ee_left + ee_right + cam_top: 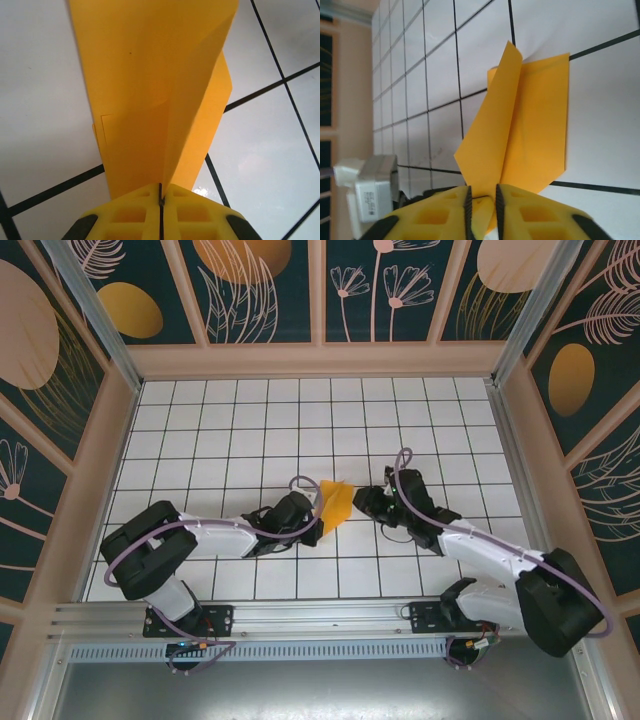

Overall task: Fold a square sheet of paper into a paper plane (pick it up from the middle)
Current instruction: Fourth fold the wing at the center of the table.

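The orange-yellow sheet of paper [337, 503], folded into a creased shape with one flap standing up, hangs just above the tiles between the two arms. My left gripper [319, 512] is shut on its left edge. In the left wrist view the paper [150, 90] rises straight out of the closed left gripper [161, 197]. My right gripper [361, 502] is just off the paper's right side. In the right wrist view its jaws [482, 197] stand a narrow slit apart, with the paper [520, 130] beyond them.
White tiled floor [250, 420] with a black grid, boxed in by patterned walls [60, 370]. The left arm's wrist block [370, 192] sits close to the right gripper. Open tiles lie behind the paper [330, 420].
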